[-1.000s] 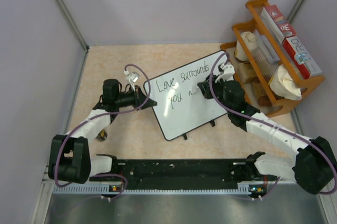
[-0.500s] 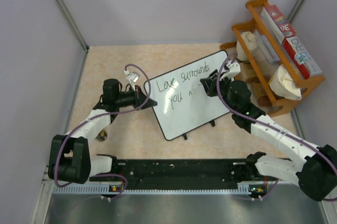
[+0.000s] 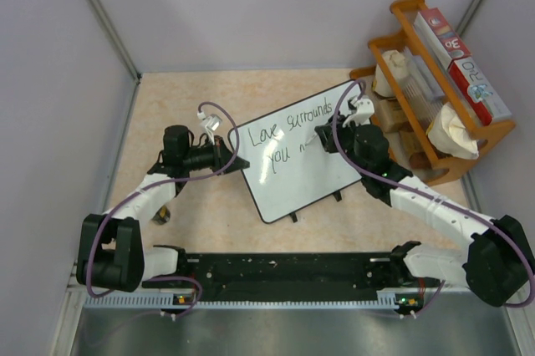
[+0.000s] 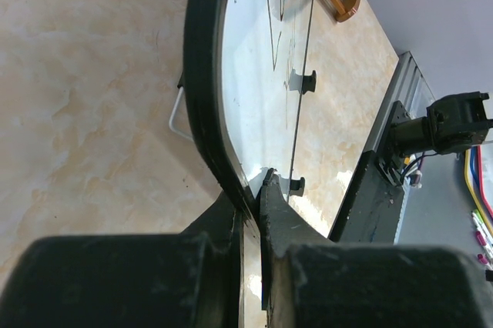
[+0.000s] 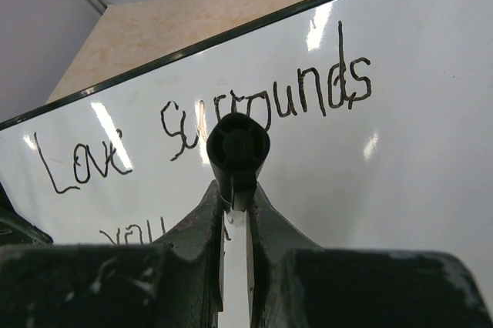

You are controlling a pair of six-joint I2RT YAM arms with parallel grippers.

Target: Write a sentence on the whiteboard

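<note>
The whiteboard (image 3: 297,174) lies at an angle mid-table, with "Love surrounds you" and a short stroke after it written in black. My left gripper (image 3: 236,161) is shut on the board's black-framed left edge; in the left wrist view the fingers (image 4: 231,224) pinch the whiteboard (image 4: 258,74) from both sides. My right gripper (image 3: 322,139) hovers over the board's upper middle, shut on a black marker (image 5: 237,151). That marker points at the whiteboard (image 5: 400,158) just below the word "surrounds". Its tip is by the short stroke.
A wooden rack (image 3: 422,17) with boxes and wrapped packs stands at the back right, close to the board's far corner. Grey walls enclose the table on three sides. The arms' black base rail (image 3: 284,271) runs along the near edge.
The right gripper shifted slightly up and right half a second ago, then came back near its earlier spot. The left gripper and the board have not moved.
</note>
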